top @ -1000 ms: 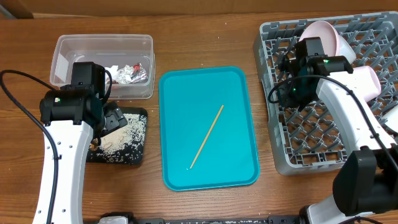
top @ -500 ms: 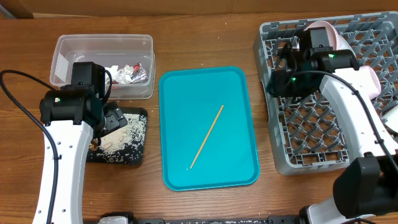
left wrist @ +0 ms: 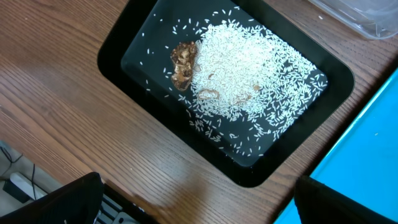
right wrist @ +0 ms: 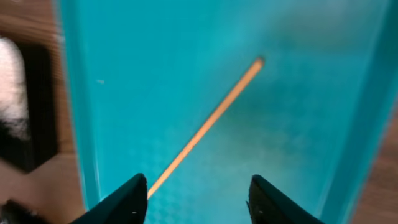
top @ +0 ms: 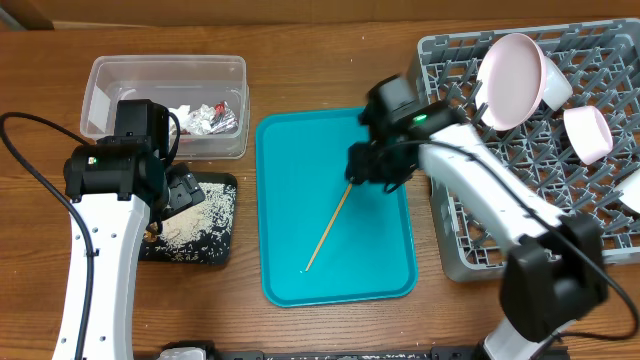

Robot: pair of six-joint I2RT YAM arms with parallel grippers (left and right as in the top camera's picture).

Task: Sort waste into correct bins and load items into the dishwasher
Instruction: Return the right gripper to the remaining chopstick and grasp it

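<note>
One thin wooden chopstick point(top: 333, 220) lies diagonally on the teal tray point(top: 290, 150); it also shows in the right wrist view point(right wrist: 205, 124). My right gripper point(top: 372, 170) is open and empty just above the chopstick's upper end, its fingers point(right wrist: 196, 180) either side of the stick. My left gripper point(top: 180, 190) is open and empty over the black tray point(top: 215, 255). That tray point(left wrist: 112, 62) holds rice grains point(left wrist: 249, 68) and a brown scrap point(left wrist: 183, 65). The grey dish rack point(top: 500, 220) holds a round pale plate point(top: 510, 68) on edge and a pink bowl point(top: 587, 132). A second chopstick is not in view.
The clear tub point(top: 110, 80) at the back left holds a white napkin and red and silver foil wrappers point(top: 215, 118). A pale dish point(top: 630, 190) shows at the rack's right edge, cut off. Bare wood lies between the trays and along the front.
My right arm has swung left from the back of the dish rack to over the teal tray, above the chopstick. The left arm has not moved.
</note>
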